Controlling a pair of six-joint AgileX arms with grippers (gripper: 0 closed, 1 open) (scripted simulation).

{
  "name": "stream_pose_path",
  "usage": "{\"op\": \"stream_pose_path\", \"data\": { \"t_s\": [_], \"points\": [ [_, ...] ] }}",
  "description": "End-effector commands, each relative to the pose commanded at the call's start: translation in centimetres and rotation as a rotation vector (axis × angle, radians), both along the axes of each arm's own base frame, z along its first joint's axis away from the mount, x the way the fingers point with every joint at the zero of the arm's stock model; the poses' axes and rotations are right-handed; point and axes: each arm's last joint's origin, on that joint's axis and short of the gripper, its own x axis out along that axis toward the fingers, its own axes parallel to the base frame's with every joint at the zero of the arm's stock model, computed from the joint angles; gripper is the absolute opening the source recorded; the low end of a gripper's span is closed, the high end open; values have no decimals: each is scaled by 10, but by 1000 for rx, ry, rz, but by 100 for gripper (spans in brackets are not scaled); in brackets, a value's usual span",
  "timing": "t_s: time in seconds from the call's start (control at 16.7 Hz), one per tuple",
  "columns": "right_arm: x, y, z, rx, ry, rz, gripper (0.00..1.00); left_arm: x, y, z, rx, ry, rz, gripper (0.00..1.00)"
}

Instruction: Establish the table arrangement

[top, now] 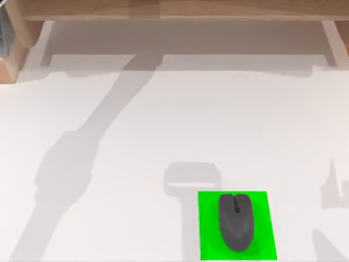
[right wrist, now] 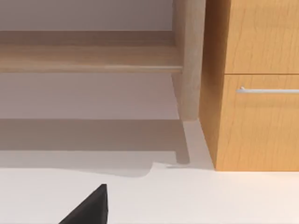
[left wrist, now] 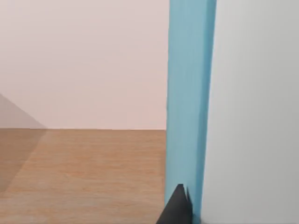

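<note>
White tabletop (top: 136, 136) spans the top view, arm shadows across it. Wooden frame (top: 174, 10) along its 12 o'clock edge. Green pad (top: 262, 229) toward 5 o'clock, dark mouse (top: 236, 221) resting on it. Hand openness: cannot tell.

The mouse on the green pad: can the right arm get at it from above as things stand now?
Probably yes. The mouse lies alone on the green pad at the table's right front, with nothing over or against it; shadows fall nearby.

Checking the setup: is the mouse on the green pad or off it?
On it. The dark mouse lies wholly within the green pad on the table.
</note>
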Motion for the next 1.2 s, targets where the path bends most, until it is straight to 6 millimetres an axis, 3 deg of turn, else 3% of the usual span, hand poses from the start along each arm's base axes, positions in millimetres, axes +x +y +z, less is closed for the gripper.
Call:
{"op": "stream_pose_path", "data": {
  "t_s": [0.3,0.72,0.96,1.2],
  "points": [
    [0,0,0,0,0,0,100,-28,2,10,2,2,0,0],
    [0,0,0,0,0,0,100,-27,10,14,-6,-21,2,0],
    [0,0,0,0,0,0,100,-13,63,26,-29,-162,13,0],
    [0,0,0,0,0,0,100,-5,158,41,9,-433,70,0]
  ]
}}
